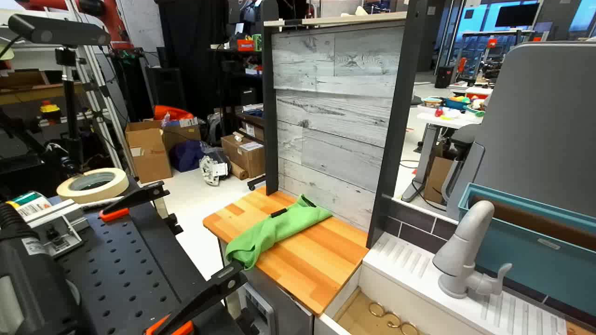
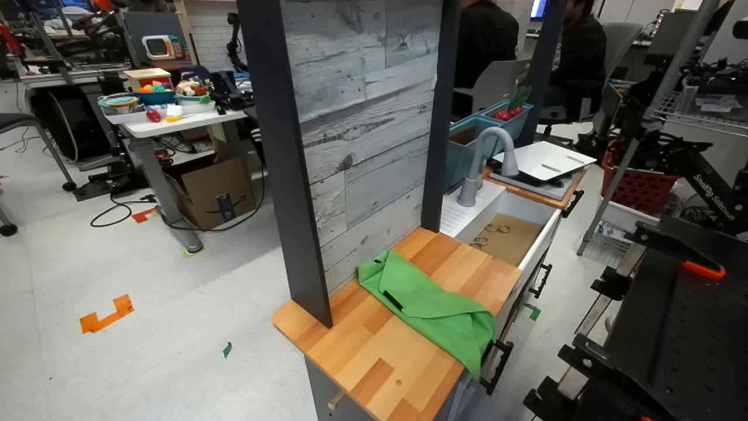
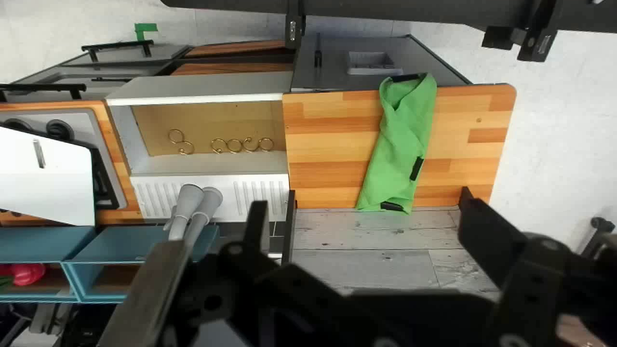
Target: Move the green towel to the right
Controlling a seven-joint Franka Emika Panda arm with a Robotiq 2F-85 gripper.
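The green towel lies folded in a long strip across the wooden counter, with black patches on it. It also shows in an exterior view, where its near end hangs over the counter's front edge and its far end is by the grey plank panel. In the wrist view the towel runs from the front edge to the panel, around the middle of the counter. My gripper shows only in the wrist view. Its fingers are wide apart with nothing between them, and it is apart from the towel.
The grey plank panel stands upright along the counter's back between dark posts. A sink basin with gold rings and a grey faucet adjoin the counter. Blue-green planters stand behind. A black perforated table with clamps faces the counter's front.
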